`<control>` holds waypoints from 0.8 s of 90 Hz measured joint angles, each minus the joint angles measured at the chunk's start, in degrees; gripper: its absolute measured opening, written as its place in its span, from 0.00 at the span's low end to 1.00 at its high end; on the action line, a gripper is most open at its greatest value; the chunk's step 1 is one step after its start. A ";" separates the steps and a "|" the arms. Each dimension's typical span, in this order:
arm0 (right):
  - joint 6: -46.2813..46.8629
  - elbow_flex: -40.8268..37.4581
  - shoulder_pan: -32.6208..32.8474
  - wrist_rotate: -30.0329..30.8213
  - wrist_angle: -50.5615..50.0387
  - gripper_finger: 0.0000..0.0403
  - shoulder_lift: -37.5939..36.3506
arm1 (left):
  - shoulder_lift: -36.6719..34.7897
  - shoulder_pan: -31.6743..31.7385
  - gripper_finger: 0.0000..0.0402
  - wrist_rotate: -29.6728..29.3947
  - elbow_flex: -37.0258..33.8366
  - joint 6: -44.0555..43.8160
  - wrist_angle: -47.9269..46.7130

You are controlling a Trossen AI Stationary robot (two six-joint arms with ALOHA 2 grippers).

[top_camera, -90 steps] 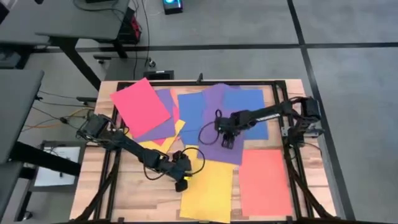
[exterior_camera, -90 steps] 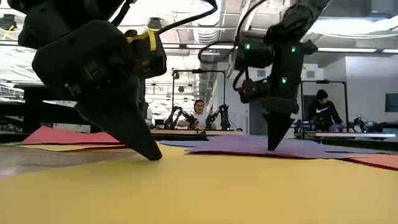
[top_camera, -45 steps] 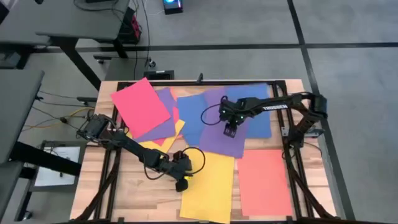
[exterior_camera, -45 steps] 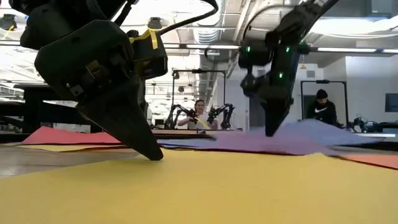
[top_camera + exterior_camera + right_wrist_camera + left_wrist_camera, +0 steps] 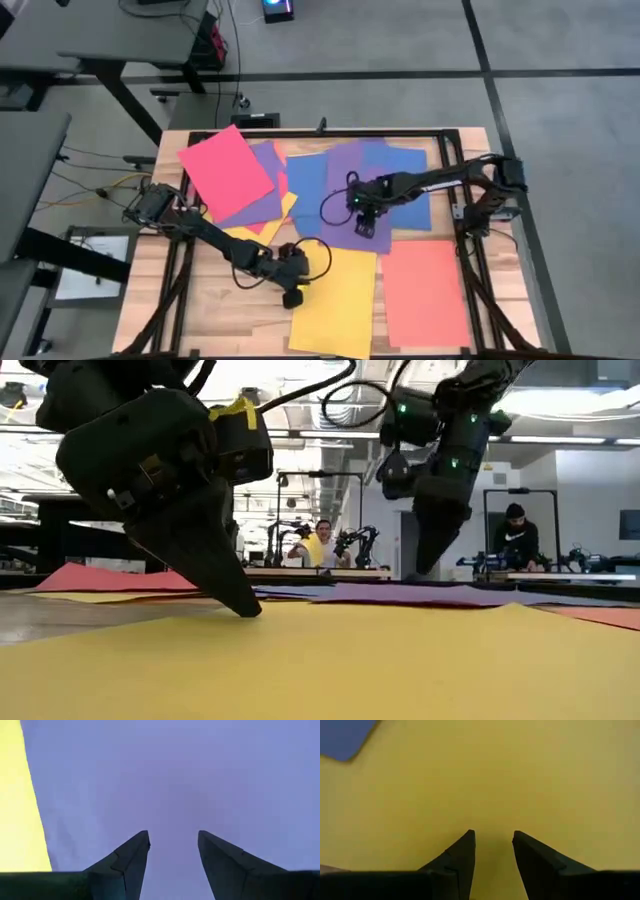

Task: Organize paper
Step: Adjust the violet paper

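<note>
Right hand (image 5: 366, 228) stands point-down over a thin purple rectangular paper sheet (image 5: 352, 200), its two dark fingers (image 5: 125, 860) parted a little with nothing between them; in the right wrist view the purple fills the space ahead of them and a yellow edge shows to one side. Whether the tips touch the sheet cannot be told. Around this hand lie more sheets: blue paper (image 5: 405, 190) beyond and beside it, and a flat salmon-red sheet (image 5: 425, 292) lying apart on the wooden desk (image 5: 210, 300), nearer the desk's front edge.

Left hand (image 5: 292, 297) presses its tips down onto the large yellow paper sheet (image 5: 335, 305), fingers slightly apart and gripping nothing; the low view shows its dark point meeting the yellow surface. Farther out from it, toward the desk's back corner, a pinkish-red sheet (image 5: 225, 170) lies atop a fan of purple, yellow and red paper.

Such sheets look light, limp and slick on one another, so they likely slide under a pressing fingertip but buckle if pushed hard. Lying flat, they offer no easy pinch; a free edge or corner overhanging another sheet seems the best place to take hold.
</note>
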 joint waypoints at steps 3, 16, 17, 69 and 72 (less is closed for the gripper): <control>0.02 -0.03 -0.42 0.05 0.71 0.41 0.91 | 0.00 0.00 0.29 0.08 0.06 0.12 0.02; 0.00 0.12 -2.74 0.65 2.71 0.41 3.72 | 0.00 0.00 0.29 0.07 0.08 0.10 0.06; 0.00 0.16 -2.97 0.65 2.70 0.41 3.83 | 0.00 0.00 0.29 0.07 0.08 0.10 0.06; 3.06 0.41 -9.87 -1.59 1.92 0.41 0.52 | -0.07 -0.39 0.29 -0.01 0.17 -0.72 0.01; 2.79 0.51 -8.73 -1.81 2.25 0.41 -0.37 | -0.07 -0.39 0.29 -0.01 0.17 -0.71 0.01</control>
